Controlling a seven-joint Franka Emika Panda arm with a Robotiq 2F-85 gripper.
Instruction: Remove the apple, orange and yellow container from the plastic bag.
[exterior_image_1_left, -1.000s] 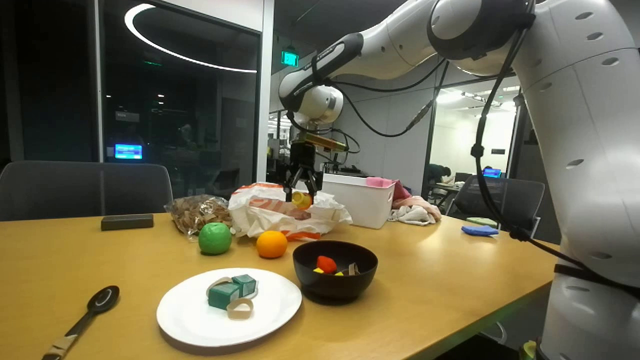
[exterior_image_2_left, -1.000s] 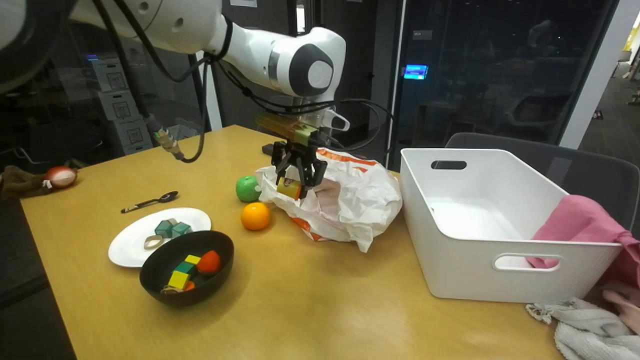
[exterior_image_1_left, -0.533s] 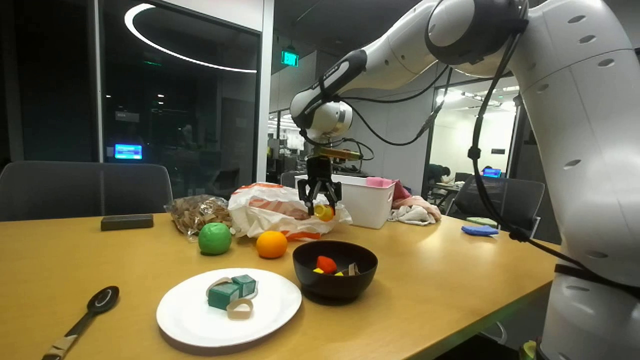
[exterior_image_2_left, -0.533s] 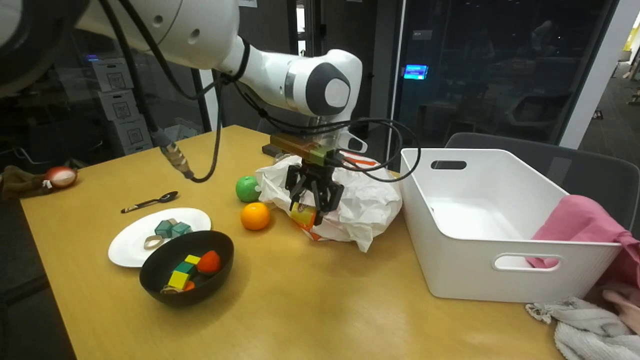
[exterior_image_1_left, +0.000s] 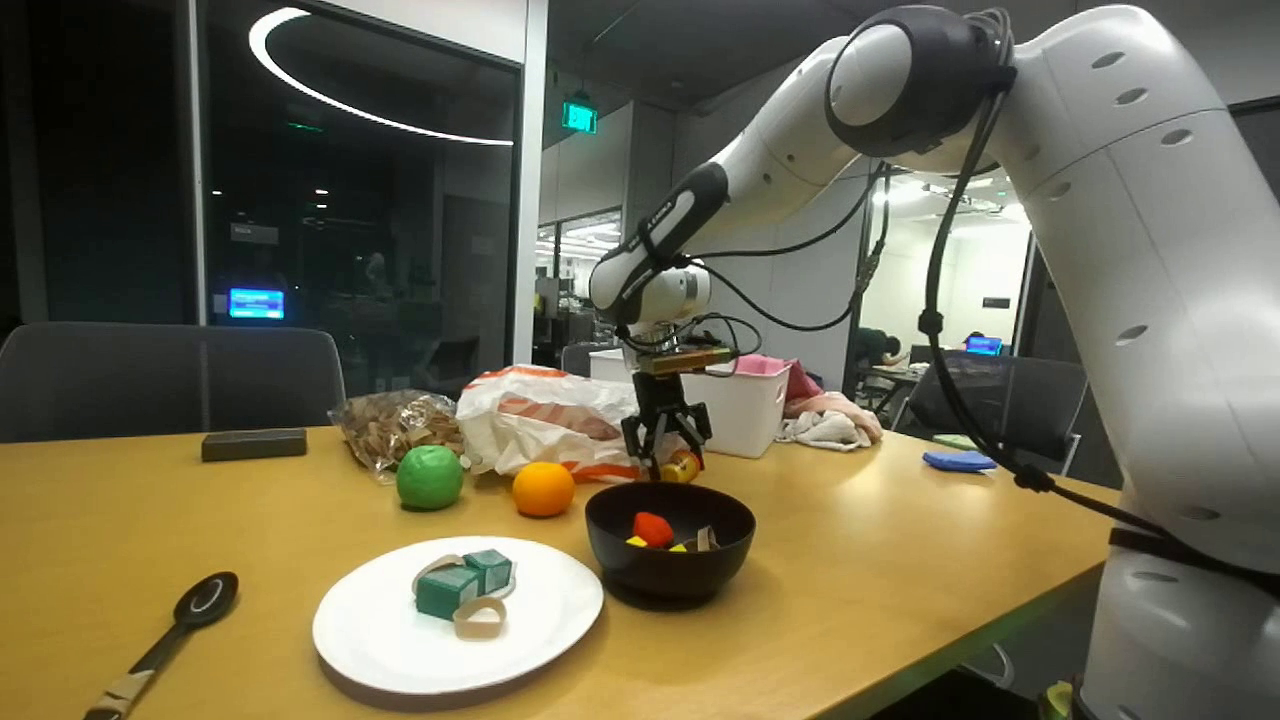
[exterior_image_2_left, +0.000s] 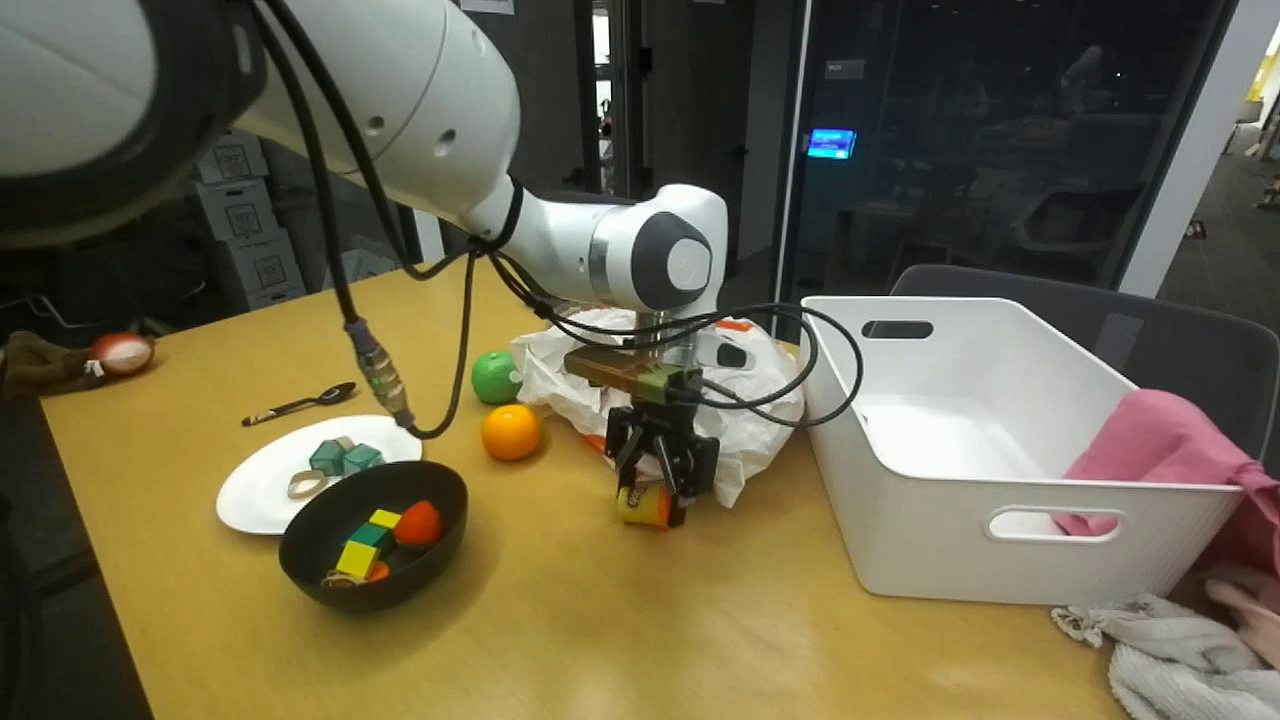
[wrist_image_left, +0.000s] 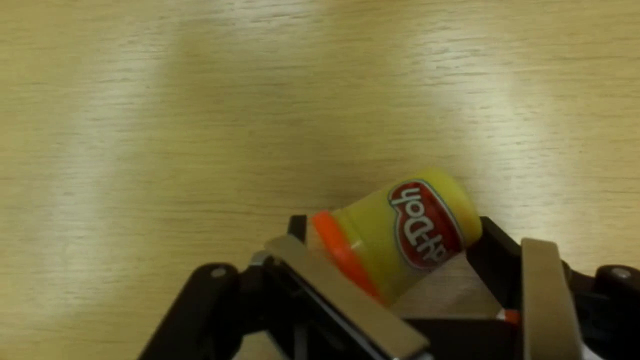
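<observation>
Green apple (exterior_image_2_left: 495, 378) and orange (exterior_image_2_left: 511, 433) are out on the table (exterior_image_2_left: 600, 620), plastic bag (exterior_image_1_left: 545, 395) beside them, then the claw (exterior_image_2_left: 650, 504), letting go of the yellow container (wrist_image_left: 400, 235). It's just come clear of the bag and down low (touchdown? can't tell), so probably only finishing the release left.

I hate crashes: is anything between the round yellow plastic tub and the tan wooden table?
Nothing visible: the tan wooden table shows under the yellow plastic tub, being released by the black gripper. In an exterior view, the white plastic bag lies behind.
</observation>
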